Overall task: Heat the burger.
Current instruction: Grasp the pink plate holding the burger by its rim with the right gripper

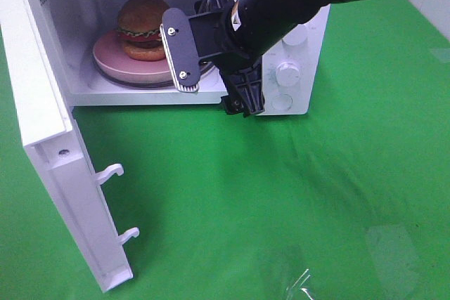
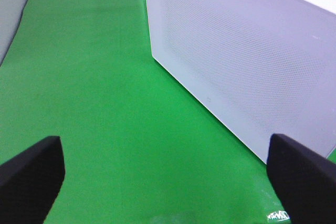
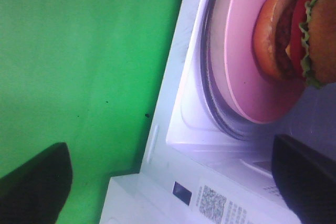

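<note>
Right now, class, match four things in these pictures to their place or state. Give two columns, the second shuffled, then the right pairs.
Things:
1 burger
2 pink plate
3 microwave door
4 right pincer

Places or states:
A standing wide open
B on the plate
C jaws apart, holding nothing
D under the burger

Pairs: 1-B; 2-D; 3-A; 4-C
</note>
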Controlling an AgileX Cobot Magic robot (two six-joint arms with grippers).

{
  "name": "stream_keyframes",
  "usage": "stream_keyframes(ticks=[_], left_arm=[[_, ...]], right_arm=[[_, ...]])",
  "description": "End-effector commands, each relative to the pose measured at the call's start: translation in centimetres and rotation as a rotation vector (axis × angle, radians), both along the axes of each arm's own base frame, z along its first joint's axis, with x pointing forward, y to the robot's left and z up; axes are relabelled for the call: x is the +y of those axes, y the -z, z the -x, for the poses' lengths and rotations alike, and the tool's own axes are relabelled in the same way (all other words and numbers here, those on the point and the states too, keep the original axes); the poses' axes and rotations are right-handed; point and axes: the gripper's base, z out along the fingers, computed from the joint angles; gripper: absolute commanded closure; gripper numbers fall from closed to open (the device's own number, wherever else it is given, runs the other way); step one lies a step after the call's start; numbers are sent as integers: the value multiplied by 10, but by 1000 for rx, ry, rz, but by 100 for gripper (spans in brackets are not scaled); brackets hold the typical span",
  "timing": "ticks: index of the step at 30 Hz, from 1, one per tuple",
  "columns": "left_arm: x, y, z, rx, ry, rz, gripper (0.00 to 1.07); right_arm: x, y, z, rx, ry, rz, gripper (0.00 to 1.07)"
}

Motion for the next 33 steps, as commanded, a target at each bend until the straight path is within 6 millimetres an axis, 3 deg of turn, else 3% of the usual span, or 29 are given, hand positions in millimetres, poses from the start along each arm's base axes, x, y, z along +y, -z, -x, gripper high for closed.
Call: stream_keyframes(ticks=[1, 24, 33], left_arm=[[0, 1, 3, -21, -5, 6, 3], [0, 1, 3, -21, -5, 6, 3], [0, 1, 3, -21, -5, 6, 3]], right_arm=[[7, 4, -6, -7, -6, -4, 14], [57, 60, -66, 19, 29, -41, 19], [69, 67, -82, 7, 42, -69, 21]])
